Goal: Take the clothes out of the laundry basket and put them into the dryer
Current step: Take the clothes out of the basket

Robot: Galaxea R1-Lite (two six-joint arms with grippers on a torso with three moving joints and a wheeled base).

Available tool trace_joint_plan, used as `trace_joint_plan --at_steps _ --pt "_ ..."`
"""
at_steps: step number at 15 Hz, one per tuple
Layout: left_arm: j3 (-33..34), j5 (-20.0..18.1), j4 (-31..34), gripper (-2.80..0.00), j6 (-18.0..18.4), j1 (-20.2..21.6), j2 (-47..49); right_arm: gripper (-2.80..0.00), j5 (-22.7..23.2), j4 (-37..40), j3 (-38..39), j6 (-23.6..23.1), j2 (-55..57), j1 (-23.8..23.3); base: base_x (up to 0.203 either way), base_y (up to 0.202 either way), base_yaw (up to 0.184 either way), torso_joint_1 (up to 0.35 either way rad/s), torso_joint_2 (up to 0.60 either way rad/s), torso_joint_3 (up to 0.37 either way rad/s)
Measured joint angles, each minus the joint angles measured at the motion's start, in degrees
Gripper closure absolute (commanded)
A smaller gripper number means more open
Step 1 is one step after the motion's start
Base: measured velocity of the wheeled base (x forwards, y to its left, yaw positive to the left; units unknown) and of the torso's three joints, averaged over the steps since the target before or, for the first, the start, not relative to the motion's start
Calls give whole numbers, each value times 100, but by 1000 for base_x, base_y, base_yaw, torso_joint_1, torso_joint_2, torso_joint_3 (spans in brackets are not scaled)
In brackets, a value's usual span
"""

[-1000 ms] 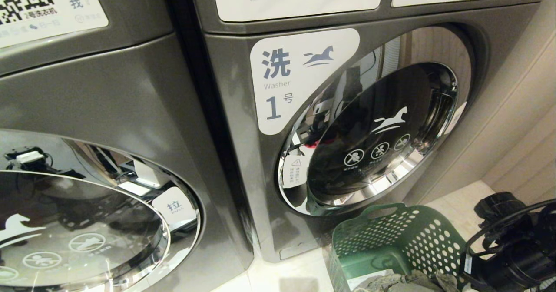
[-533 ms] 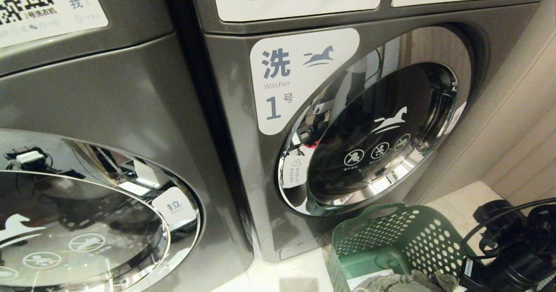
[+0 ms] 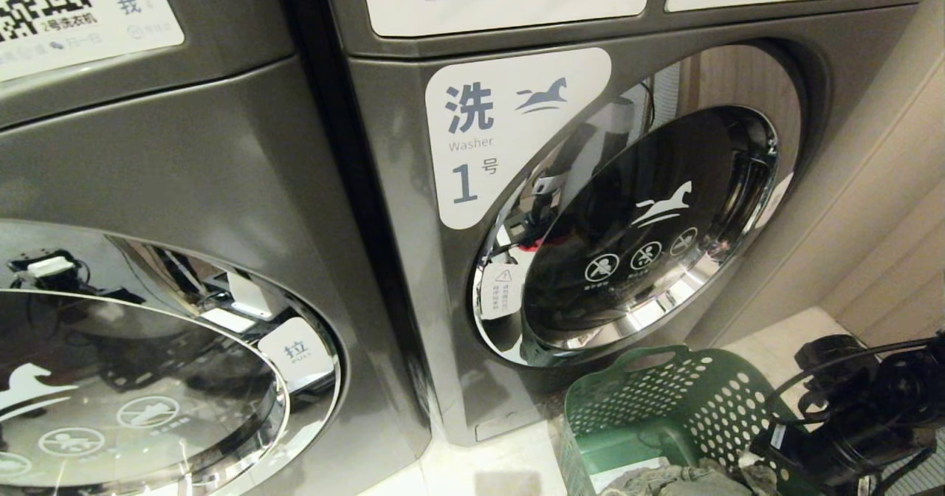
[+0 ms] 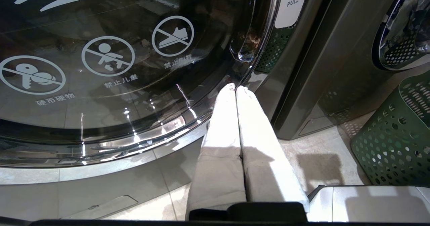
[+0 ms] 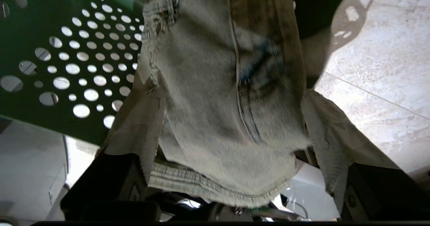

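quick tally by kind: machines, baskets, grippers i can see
front-loading machines: 2
green laundry basket: 1
grippers: 2, the left gripper and the right gripper
total: 5

You have the green perforated laundry basket (image 3: 668, 407) on the floor below the shut washer door (image 3: 650, 230), with faded denim clothes (image 5: 221, 95) bunched inside.

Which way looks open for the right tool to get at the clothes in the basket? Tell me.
Probably from above: the right tool sits open over the denim clothes, fabric between its fingers, and the green basket has no lid.
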Motion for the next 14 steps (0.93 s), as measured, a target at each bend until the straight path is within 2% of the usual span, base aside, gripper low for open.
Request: trace_joint_plan --at_steps 6,9,14 --pt "5 1 0 0 0 0 0 -280 22 -18 -177 0 354 -4 0 0 0 0 0 0" --pt "5 1 -2 0 0 0 0 -280 171 -19 -225 15 459 -2 0 0 0 0 0 0" --pt "0 1 0 0 0 0 0 -280 121 -16 -289 10 458 -11 0 0 0 0 0 0"
